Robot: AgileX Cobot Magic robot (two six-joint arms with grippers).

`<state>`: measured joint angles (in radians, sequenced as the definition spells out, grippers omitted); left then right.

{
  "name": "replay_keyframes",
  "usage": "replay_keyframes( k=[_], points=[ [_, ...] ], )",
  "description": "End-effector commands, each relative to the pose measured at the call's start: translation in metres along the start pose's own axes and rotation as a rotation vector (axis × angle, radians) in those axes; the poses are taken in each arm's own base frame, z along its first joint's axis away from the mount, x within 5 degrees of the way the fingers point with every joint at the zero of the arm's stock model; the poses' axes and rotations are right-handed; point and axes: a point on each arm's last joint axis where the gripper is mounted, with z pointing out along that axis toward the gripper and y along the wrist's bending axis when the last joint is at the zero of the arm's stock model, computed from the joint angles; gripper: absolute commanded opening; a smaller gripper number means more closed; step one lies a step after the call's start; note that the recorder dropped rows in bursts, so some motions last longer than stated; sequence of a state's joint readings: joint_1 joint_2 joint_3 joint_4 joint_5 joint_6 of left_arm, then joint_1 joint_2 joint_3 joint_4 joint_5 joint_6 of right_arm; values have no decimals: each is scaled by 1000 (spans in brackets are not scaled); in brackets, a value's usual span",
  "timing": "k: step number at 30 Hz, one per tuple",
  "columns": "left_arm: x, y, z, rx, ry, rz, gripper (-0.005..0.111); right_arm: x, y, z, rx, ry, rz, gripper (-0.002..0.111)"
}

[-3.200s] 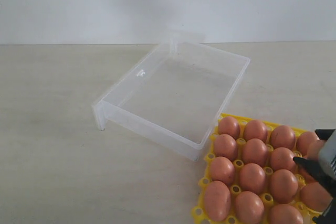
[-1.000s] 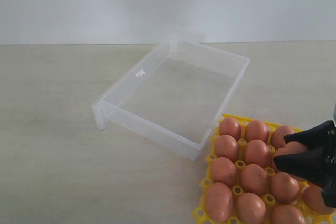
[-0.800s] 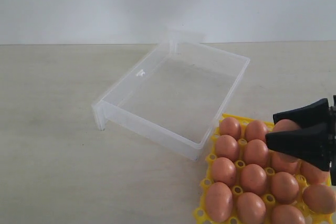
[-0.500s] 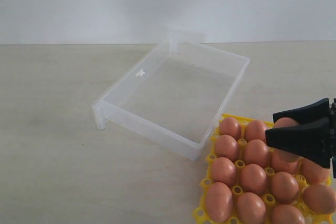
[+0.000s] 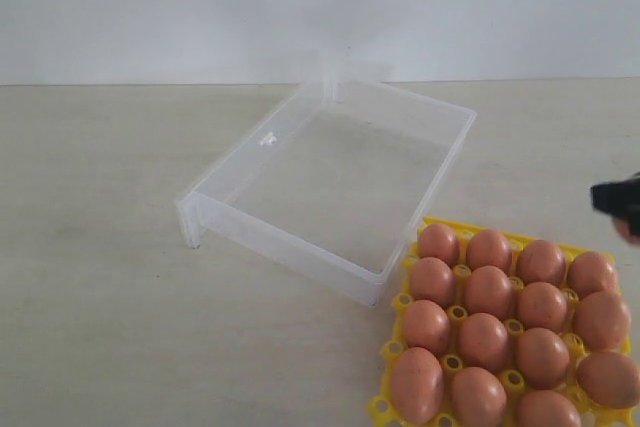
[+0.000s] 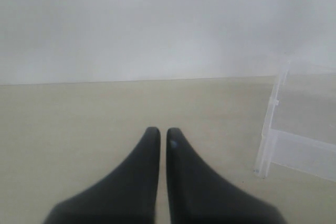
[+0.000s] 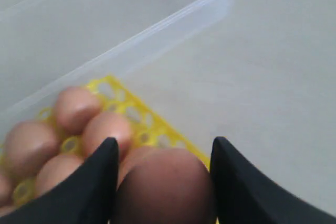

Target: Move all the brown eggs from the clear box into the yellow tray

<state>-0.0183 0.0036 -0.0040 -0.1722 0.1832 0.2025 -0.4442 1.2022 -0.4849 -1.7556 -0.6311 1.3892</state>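
While left pincer [image 6: 163,136] rests closed, empty, near the eggless clear box [image 5: 290,247], the yellow tray [image 5: 378,406] of brown eggs [image 5: 486,339] lies below-left of right pincer [image 7: 164,141], clasping one brown egg [image 7: 165,184].

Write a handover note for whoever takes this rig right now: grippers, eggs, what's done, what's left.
Left gripper: fingers shut, empty, near a corner of the shallow clear plastic box.
Right gripper: fingers closed on one orange-brown egg, over the edge of the yellow lattice egg tray.
Done: the box shows no eggs; the other brown eggs sit in tray cups.
Left: probably just seating the held egg. No free cup shows in the exterior view, and the tray's near right corner is out of frame, so check there.
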Motion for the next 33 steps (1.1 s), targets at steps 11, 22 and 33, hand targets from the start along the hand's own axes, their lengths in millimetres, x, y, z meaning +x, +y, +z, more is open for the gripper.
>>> replay_keyframes(
  k=[11,22,33],
  points=[
    [1,0,0,2,-2,2,4,-71,73,-44,-624,-197,-57,0],
    [1,0,0,2,-2,2,4,-6,101,-20,-775,-4,47,0],
    [1,0,0,2,-2,2,4,35,104,-15,-697,40,4,0]
  ],
)
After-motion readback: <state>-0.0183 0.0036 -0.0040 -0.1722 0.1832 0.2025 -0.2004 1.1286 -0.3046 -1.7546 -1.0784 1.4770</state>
